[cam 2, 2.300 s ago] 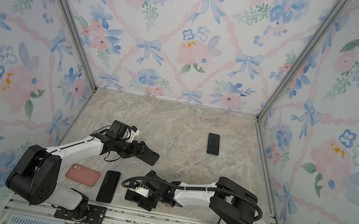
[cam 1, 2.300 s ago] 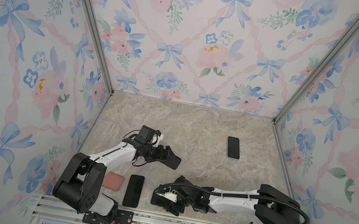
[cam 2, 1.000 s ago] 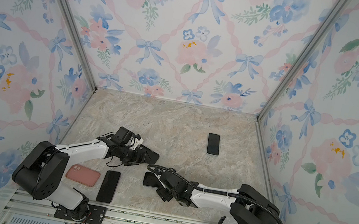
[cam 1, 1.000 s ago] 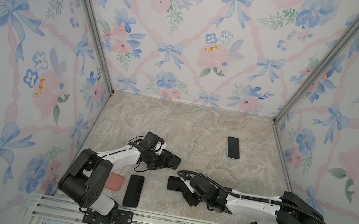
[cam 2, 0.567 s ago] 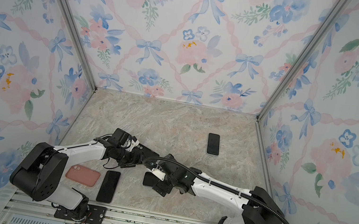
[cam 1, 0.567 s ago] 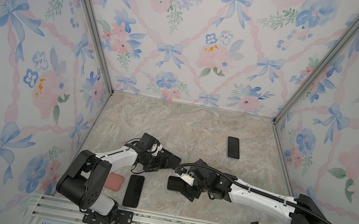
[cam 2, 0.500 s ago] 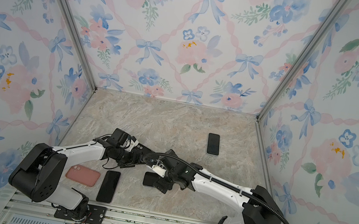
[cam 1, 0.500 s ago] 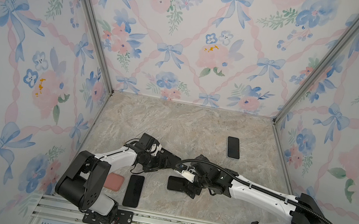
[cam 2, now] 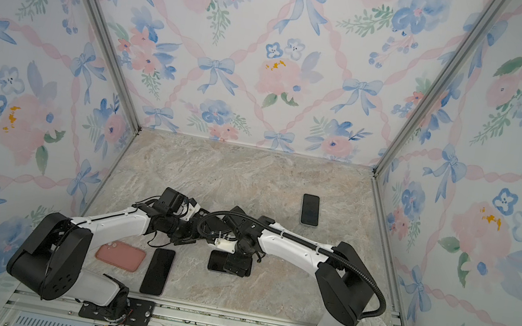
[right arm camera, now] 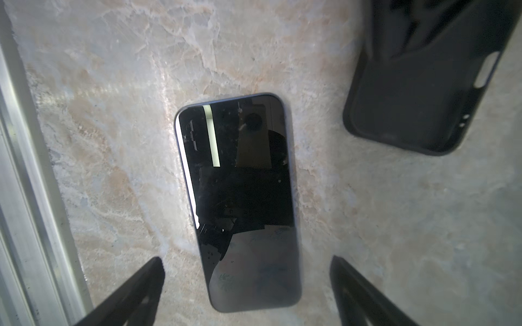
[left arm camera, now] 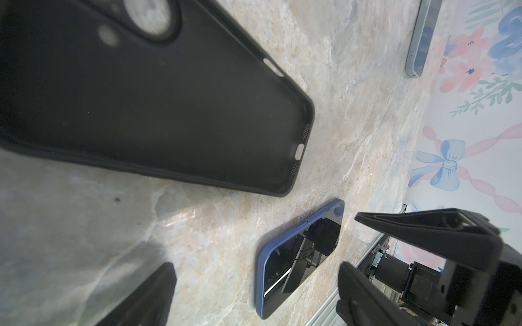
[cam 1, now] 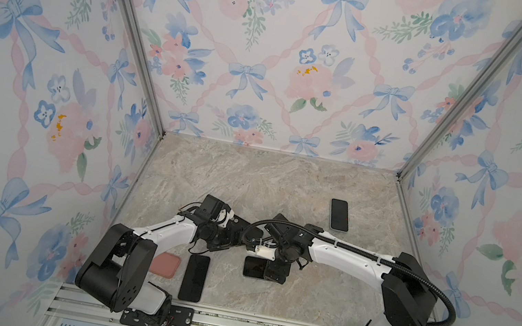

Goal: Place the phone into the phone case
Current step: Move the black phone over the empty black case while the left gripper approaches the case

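Note:
A dark phone with a blue rim [cam 1: 252,267] [cam 2: 218,261] [right arm camera: 240,197] [left arm camera: 299,254] lies screen up on the marble table. My right gripper [cam 1: 274,270] [right arm camera: 247,285] hangs open right above one end of it, one finger on each side, not touching. The black phone case [left arm camera: 141,98] [right arm camera: 423,84] lies empty, inside up, beside the phone. In both top views the arms mostly cover it. My left gripper [cam 1: 232,237] [left arm camera: 254,293] is open and empty, low over the table next to the case.
A pink case [cam 1: 165,264] and a second black phone [cam 1: 194,277] lie at the front left beside the left arm's base. A third phone [cam 1: 339,214] [left arm camera: 422,39] lies at the back right. A metal rail [right arm camera: 17,197] borders the table's front edge.
The right arm has swung from the front edge toward the table's middle, and its gripper now points down over the lying phone with wider jaws. The left gripper shifted only slightly.

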Tool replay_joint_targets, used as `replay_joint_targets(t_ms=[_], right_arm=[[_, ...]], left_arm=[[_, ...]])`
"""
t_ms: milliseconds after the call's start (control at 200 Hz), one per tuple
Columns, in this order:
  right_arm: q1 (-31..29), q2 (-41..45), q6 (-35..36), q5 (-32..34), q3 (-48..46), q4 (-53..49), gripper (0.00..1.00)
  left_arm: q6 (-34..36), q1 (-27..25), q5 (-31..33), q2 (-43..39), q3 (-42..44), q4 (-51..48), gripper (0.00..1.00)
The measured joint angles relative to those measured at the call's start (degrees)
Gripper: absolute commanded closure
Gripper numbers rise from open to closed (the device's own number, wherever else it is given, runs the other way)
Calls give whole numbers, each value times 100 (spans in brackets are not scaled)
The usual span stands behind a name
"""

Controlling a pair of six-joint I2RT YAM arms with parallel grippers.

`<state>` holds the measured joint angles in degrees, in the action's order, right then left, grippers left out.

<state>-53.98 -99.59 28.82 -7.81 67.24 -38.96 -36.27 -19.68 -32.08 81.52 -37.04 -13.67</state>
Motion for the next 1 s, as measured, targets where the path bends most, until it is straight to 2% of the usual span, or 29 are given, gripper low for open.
replay_joint_targets(t_ms=[430,765,1000], right_arm=[[-52,-579,83,2,264,-44,7],[-83,-811,74,186,291,-48,20],[-87,-811,-35,249,264,13,23]], left_arm=[[-39,-4,2,-15,28,76,9],[-42,-4,28,-15,52,70,9],[-42,2,31,-15,52,72,9]])
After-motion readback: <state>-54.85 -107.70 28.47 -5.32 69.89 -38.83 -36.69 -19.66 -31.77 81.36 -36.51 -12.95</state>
